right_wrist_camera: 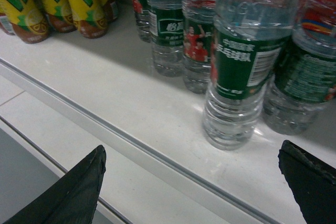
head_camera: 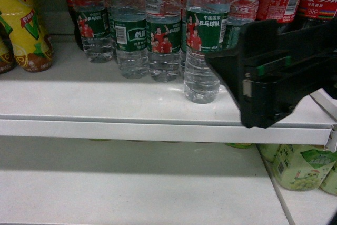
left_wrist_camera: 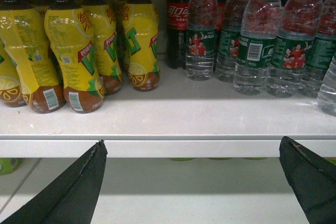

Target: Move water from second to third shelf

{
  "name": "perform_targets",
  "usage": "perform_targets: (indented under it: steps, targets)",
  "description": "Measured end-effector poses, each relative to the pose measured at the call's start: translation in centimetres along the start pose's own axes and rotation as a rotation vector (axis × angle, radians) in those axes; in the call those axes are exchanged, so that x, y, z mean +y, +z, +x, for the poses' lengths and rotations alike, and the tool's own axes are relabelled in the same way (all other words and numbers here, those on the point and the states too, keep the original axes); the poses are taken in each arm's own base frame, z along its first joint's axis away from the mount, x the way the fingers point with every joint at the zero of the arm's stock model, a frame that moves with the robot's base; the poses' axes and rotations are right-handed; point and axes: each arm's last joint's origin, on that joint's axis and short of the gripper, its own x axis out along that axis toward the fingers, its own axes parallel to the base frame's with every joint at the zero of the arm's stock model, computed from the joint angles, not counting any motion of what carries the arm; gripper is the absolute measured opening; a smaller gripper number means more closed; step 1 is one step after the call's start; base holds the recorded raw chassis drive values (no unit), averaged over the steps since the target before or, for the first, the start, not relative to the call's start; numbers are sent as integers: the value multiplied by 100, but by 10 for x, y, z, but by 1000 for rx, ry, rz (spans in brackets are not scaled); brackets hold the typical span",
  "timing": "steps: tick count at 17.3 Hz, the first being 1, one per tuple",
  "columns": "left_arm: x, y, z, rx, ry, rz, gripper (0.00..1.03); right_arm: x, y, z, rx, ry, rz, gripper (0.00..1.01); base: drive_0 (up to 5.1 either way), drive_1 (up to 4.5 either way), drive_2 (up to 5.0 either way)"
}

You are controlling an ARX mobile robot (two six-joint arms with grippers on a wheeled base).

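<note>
The water bottle (head_camera: 202,51) stands upright nearest the front edge of the upper white shelf (head_camera: 105,98), centre-right of the head frame, ahead of the other green-labelled bottles (head_camera: 163,35). My right pincer (right_wrist_camera: 191,182) is spread wide, its 2 dark fingers (right_wrist_camera: 73,192) at the lower corners of the wrist frame, the bottle between and beyond them, untouched. My left pincer (left_wrist_camera: 194,182) is also spread, empty, facing the shelf edge; yellow tea bottles (left_wrist_camera: 79,51) fill that frame's upper left.
</note>
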Motion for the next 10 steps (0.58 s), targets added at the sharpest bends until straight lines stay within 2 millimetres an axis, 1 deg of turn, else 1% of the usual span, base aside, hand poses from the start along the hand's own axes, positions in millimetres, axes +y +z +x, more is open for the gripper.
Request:
perform_targets:
  steps: [3,8,10]
  targets:
    - [0,0,0,0,0,0,98,9,5,14,1,35,11,98,0,0,0]
    - [0,0,0,0,0,0,98,9,14,42,13,-20,66,98,0,0,0]
    - [0,0,0,0,0,0,98,6,13,54,32,-57,86,98,0,0,0]
